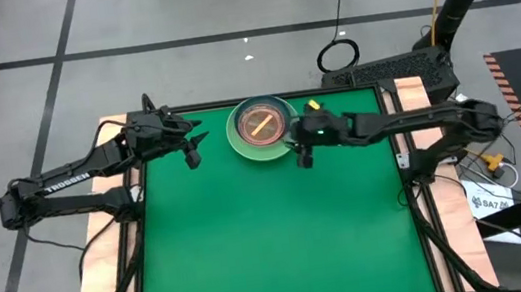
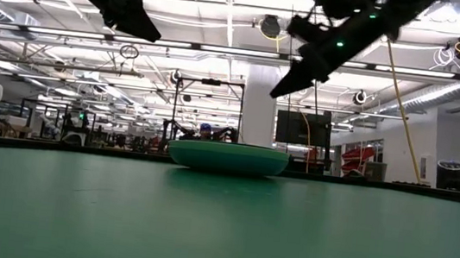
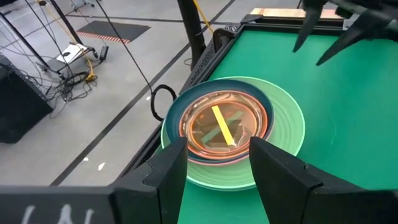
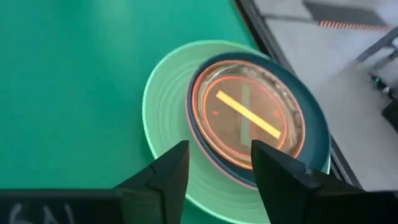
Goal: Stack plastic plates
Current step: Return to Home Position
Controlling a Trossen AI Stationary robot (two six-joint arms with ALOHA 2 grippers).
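One stack of plastic plates stands near the table's far edge: a light green large plate at the bottom, a dark teal one on it, small translucent plates on top, the uppermost orange. In the low view the stack rests flat on the mat. My left gripper hovers open to the left of the stack, above the table. My right gripper hovers open at the stack's right near side. Both wrist views look down on the stack between open fingers.
The green mat spreads out toward the near edge. Wooden table borders run along the left and right. Past the far edge lie a cable loop and a dark stand base on the floor.
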